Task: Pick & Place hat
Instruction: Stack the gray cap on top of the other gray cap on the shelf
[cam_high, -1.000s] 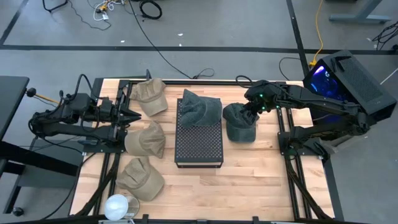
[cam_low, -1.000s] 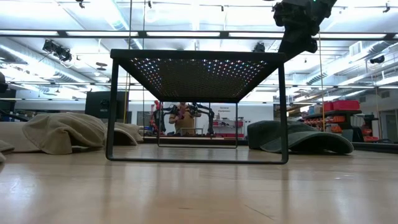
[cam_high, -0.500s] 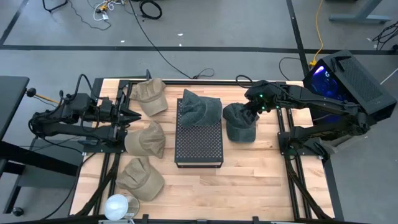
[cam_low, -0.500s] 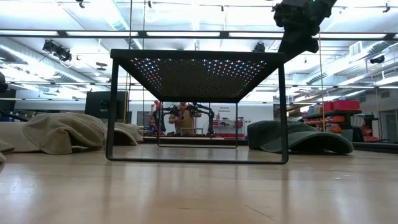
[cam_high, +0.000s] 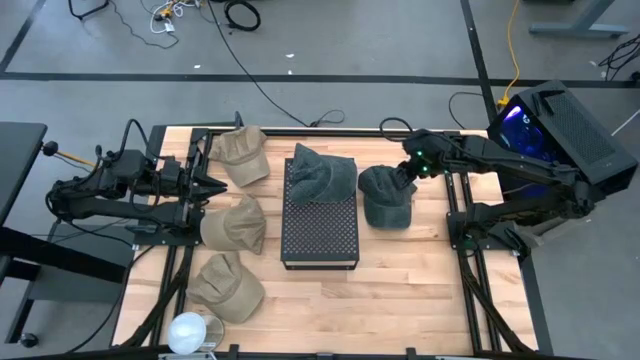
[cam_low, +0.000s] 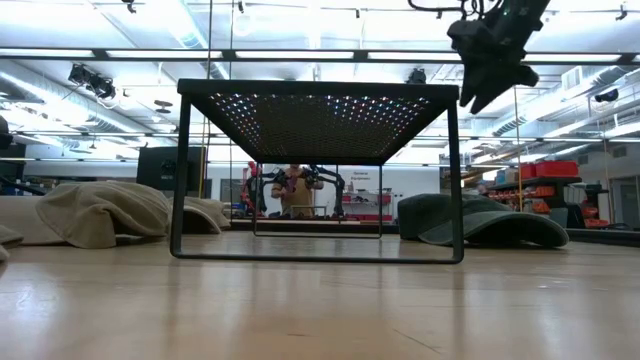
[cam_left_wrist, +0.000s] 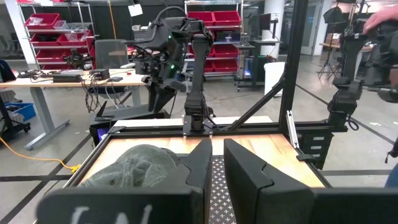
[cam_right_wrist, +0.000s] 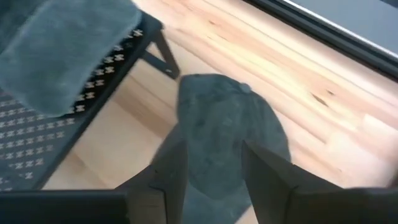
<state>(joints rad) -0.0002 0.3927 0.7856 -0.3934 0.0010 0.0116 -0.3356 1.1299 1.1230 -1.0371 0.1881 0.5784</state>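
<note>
A dark green hat (cam_high: 385, 200) lies crown up on the wooden table, right of the black mesh stand (cam_high: 320, 235). In the right wrist view the same hat (cam_right_wrist: 230, 130) fills the middle. My right gripper (cam_high: 404, 182) hangs open above its far part, slanting down, clear of it; the low view shows the gripper (cam_low: 490, 75) high over the hat (cam_low: 480, 220). A second dark hat (cam_high: 322, 172) rests on the stand's far end. My left gripper (cam_high: 218, 186) waits level at the table's left side, its fingers (cam_left_wrist: 200, 163) a narrow gap apart around nothing.
Three tan hats (cam_high: 242, 153), (cam_high: 235, 222), (cam_high: 225, 285) lie along the table's left side. A white round object (cam_high: 188, 330) sits at the near left corner. Bare wood (cam_high: 400, 290) stretches near and right of the stand.
My right gripper has rolled about its own axis and tipped farther down while staying above the dark green hat. Its fingers keep the same gap.
</note>
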